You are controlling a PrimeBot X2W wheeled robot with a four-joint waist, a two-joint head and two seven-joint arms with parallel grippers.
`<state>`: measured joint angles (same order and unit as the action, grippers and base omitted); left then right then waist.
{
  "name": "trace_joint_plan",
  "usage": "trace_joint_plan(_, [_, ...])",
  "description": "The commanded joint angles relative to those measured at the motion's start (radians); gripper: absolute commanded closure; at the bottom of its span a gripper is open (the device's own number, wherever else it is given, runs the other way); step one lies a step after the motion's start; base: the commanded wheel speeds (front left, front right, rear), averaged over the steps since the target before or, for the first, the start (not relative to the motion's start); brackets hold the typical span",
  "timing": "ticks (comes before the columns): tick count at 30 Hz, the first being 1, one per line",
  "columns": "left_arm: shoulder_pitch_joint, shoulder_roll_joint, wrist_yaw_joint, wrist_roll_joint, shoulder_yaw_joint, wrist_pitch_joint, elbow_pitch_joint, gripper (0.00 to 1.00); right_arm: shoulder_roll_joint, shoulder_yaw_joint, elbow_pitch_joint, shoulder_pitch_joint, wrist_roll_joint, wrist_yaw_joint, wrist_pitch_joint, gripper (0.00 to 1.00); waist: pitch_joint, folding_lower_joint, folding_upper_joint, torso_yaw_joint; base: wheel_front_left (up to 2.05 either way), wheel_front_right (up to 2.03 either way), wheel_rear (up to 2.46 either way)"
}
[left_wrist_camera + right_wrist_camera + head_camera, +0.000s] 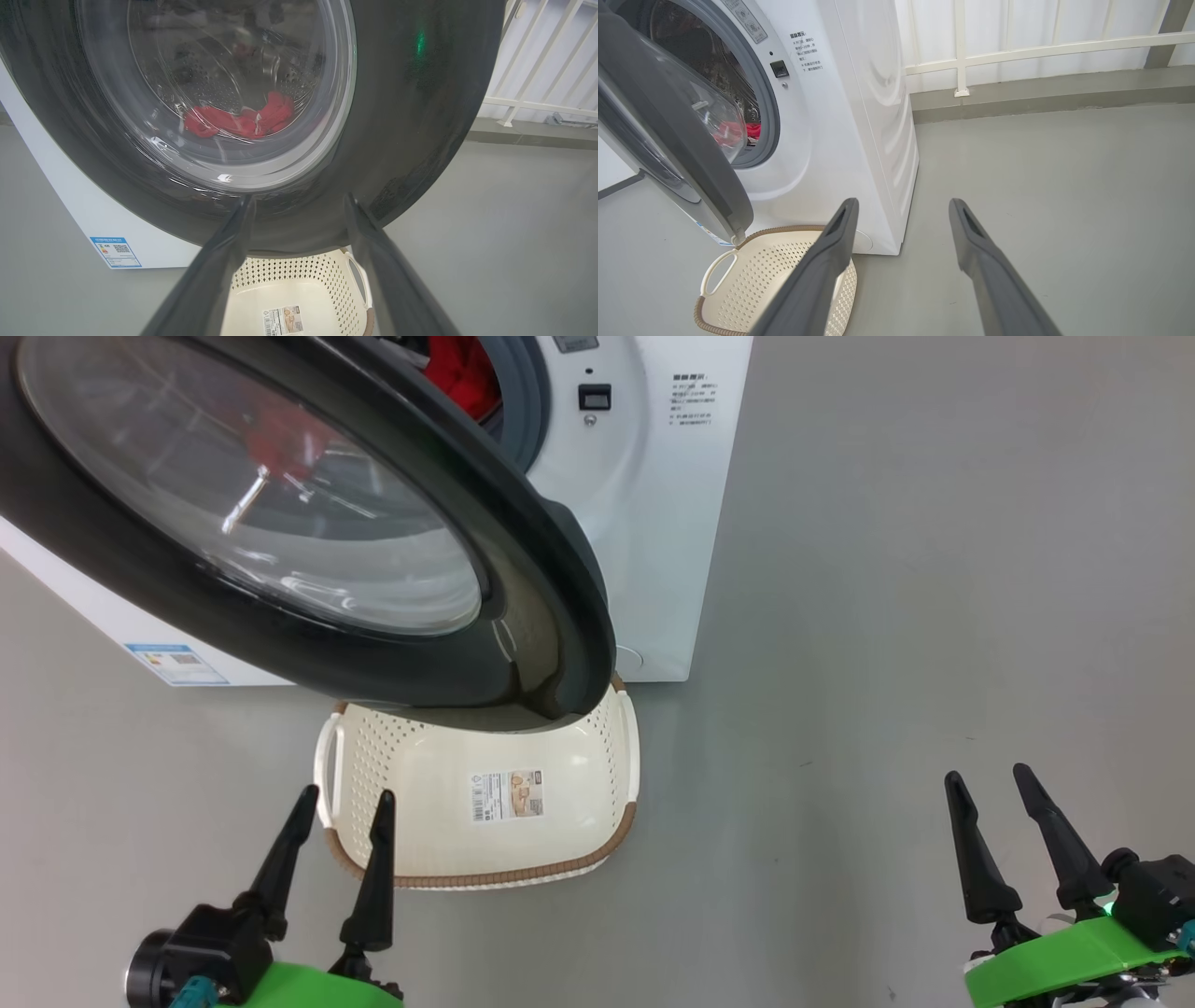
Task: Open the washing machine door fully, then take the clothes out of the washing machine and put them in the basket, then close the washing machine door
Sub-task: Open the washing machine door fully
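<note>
Door ajar, not fully open; both claws released and empty, laundry in the drum.

The washing machine door (537, 569) hangs partway out from the washing machine (653, 523), its lower rim over the back edge of the basket (618, 747), which sits on the floor (887, 616) right at the machine's foot, likely parked there for a short drop. Left gripper (347, 793) hovers just before the basket's near-left corner, fingers spread, nothing held; right gripper (988, 772) is well off to the side over bare floor, also spread and empty. I'd guess the door swing comes first. Left wrist view shows the clothes (238, 121) through the glass, low in the drum. Right wrist view gives the gap on the latch side, plus the railing (1017, 46) at the floor's far edge.
</note>
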<state>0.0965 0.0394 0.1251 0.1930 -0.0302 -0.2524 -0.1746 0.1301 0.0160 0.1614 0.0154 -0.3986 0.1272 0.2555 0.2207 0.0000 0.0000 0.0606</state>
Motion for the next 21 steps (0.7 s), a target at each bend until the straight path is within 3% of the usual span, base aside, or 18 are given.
trace_joint_plan(1, [0.01,0.011,0.006,-0.007,0.035,-0.009,0.028,0.0,0.012,-0.024,-0.021,-0.009,0.011,0.003,0.006,0.0,0.002,0.0,0.0,0.0,0.0,0.0,0.0])
trace_joint_plan(5, [0.013,0.011,0.006,-0.007,0.031,-0.009,0.029,0.0,0.01,-0.061,-0.022,-0.033,-0.025,0.003,0.006,0.0,0.007,0.0,0.0,0.001,0.0,0.0,0.0])
trace_joint_plan(7, [0.013,0.011,0.006,-0.006,0.03,-0.009,0.03,0.0,0.011,-0.073,-0.024,-0.044,-0.038,0.003,0.006,0.06,0.009,0.0,0.0,0.002,0.0,0.0,0.0])
trace_joint_plan(8, [0.014,0.011,0.006,-0.005,0.028,-0.009,0.03,0.0,0.009,-0.087,-0.027,-0.058,-0.056,0.003,0.006,0.71,0.01,0.0,0.0,0.003,0.0,0.0,0.0])
trace_joint_plan(9, [0.014,0.011,0.006,-0.004,0.026,-0.009,0.03,0.0,0.006,-0.099,-0.031,-0.073,-0.077,0.003,0.006,1.0,0.01,0.0,0.0,0.004,0.0,0.0,0.0])
trace_joint_plan(21, [0.014,0.011,-0.002,0.041,-0.033,-0.009,0.029,0.0,0.017,-0.298,-0.017,-0.341,-0.328,0.003,0.006,1.0,0.015,0.0,0.0,0.075,0.0,0.0,0.0])
